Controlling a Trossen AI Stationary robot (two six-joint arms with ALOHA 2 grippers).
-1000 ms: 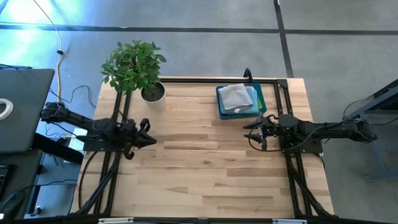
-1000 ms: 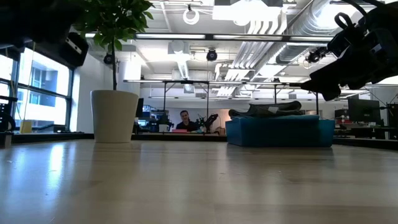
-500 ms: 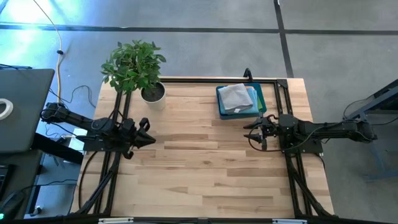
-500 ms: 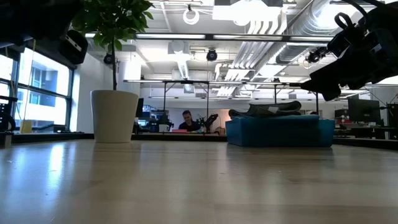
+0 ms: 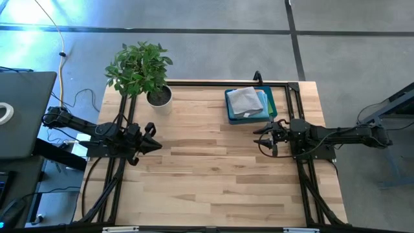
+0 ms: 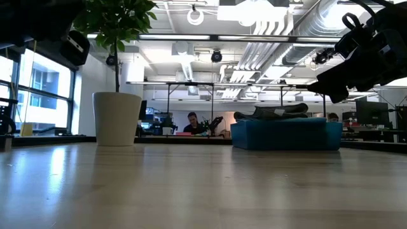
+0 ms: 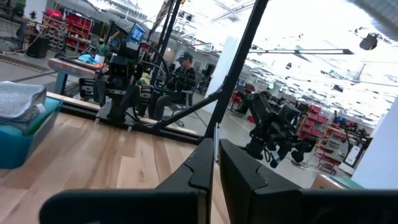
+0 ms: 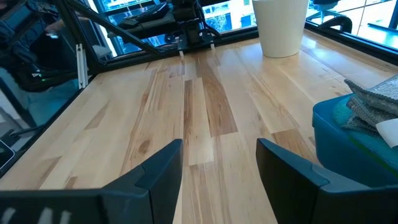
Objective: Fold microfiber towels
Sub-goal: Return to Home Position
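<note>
Towels stacked in blue bin, upper right of tabletop, grey on top. Left gripper mid-left, fingers pressed together, empty. Right gripper just below bin, fingers spread, empty. Homing should retract level, clear of bin rim.

Readable text: none that I can make out in any view.
Grey towel: no tag or print I can read.
Blue bin: walls look plain to me, with no brand or number.
White plant pot: plain.
Screen beyond the surface: too small for me to read.
</note>
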